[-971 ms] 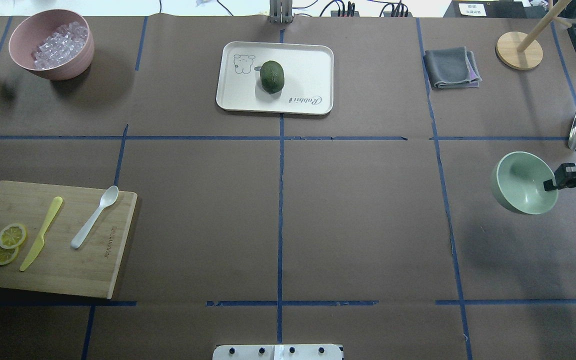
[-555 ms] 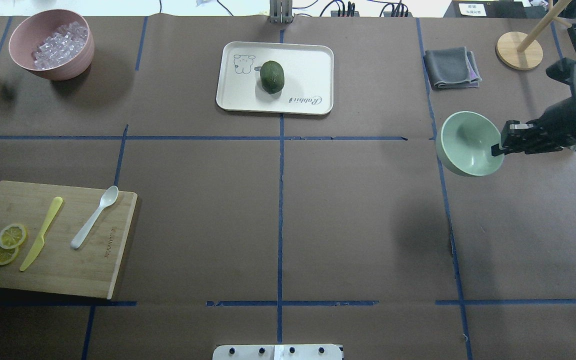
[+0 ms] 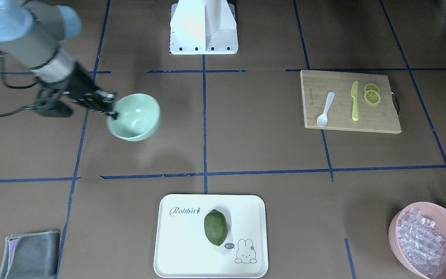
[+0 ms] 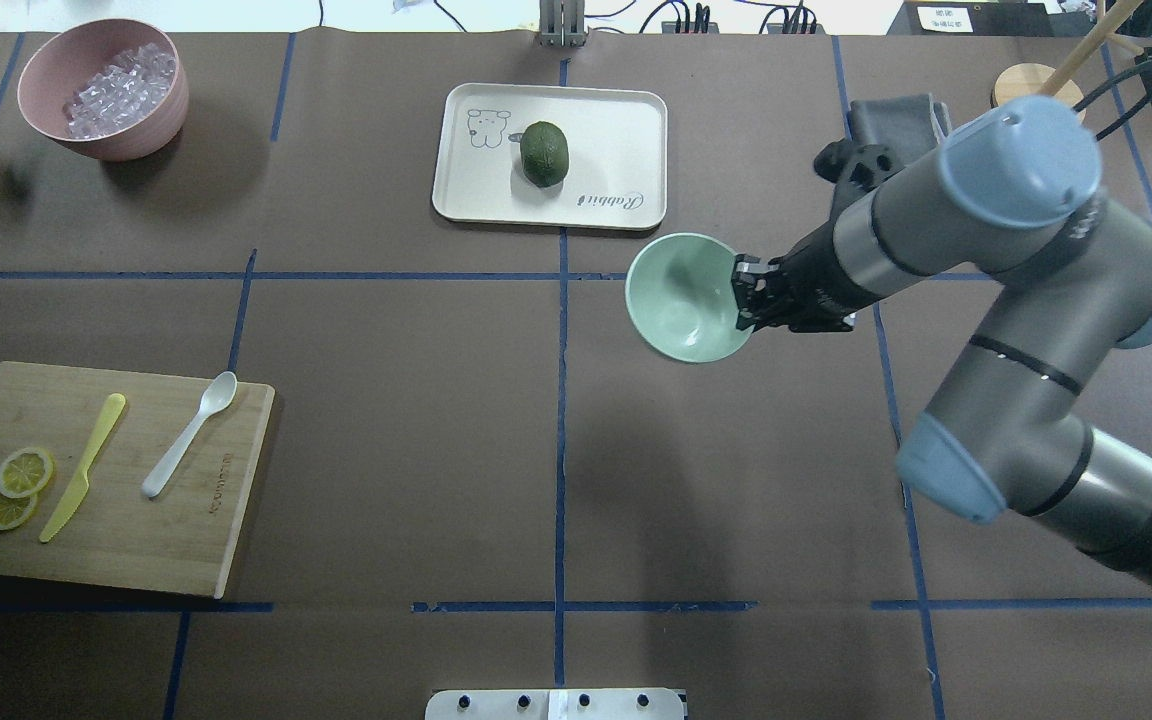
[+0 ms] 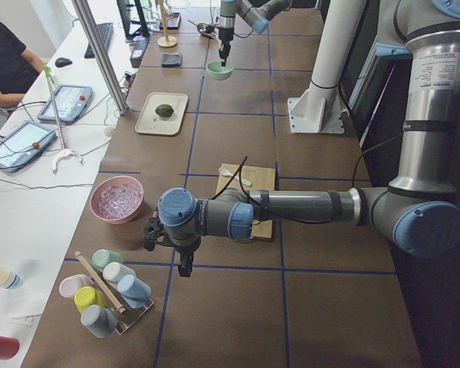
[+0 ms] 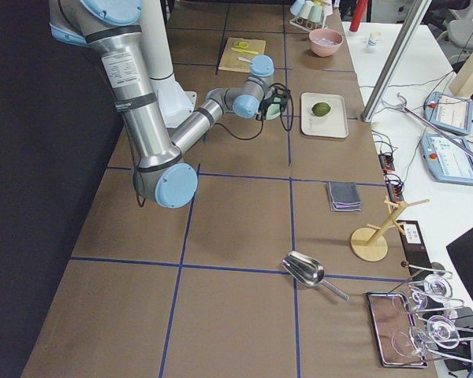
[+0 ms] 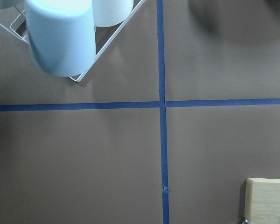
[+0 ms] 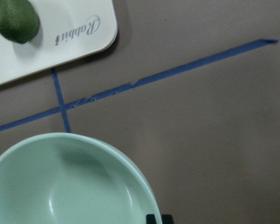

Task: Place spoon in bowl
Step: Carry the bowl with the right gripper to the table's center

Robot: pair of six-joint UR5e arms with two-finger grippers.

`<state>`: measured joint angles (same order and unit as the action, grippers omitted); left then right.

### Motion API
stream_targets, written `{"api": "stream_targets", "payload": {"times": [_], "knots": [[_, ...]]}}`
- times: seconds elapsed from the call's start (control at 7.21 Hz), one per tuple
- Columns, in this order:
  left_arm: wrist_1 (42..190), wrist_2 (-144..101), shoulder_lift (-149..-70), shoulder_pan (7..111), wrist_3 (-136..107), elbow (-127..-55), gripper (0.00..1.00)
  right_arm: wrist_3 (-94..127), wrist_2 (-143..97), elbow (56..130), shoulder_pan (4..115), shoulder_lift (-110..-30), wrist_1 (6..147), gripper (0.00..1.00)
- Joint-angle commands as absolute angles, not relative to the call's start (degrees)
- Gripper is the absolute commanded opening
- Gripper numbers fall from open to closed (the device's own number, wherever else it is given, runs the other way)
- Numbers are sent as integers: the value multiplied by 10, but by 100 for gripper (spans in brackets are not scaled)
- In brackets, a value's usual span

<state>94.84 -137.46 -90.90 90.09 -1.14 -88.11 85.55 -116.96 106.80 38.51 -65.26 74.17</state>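
Front-facing view: the right end effector (image 3: 111, 112) is clamped on the rim of the green bowl (image 3: 136, 116), which appears to be lifted off the desk (image 3: 246, 147). The white spoon (image 3: 325, 109) lies on a cutting board (image 3: 347, 124), well apart on the robot's left side.

Overhead: the bowl hangs just right of the centre line, near the tray (image 4: 626, 215). The spoon lies diagonally beside a yellow knife (image 4: 86, 465), head far-right, handle near-left. The right arm stretches across with its elbow bent.

Exterior left: the left arm reaches low, its wrist pointing down just past the board's left end, so it is the arm nearer the spoon. Whether the left end effector (image 5: 185, 267) is apart or together cannot be told.

Left wrist: cups on a rack and the board's corner show.

Right wrist: the bowl's rim is pinched at the bottom edge.
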Motion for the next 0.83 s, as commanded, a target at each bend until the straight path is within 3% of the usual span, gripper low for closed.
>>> {"api": "stream_targets", "payload": {"times": [0.0, 0.55, 0.69], "knots": [[948, -1375, -909, 901, -11, -881, 100, 918, -1078, 1026, 290, -581, 756, 0], [947, -1375, -908, 901, -11, -880, 100, 918, -1053, 962, 265, -548, 757, 3], [947, -1375, -908, 901, -11, -880, 100, 918, -1054, 962, 264, -548, 757, 25]]}}
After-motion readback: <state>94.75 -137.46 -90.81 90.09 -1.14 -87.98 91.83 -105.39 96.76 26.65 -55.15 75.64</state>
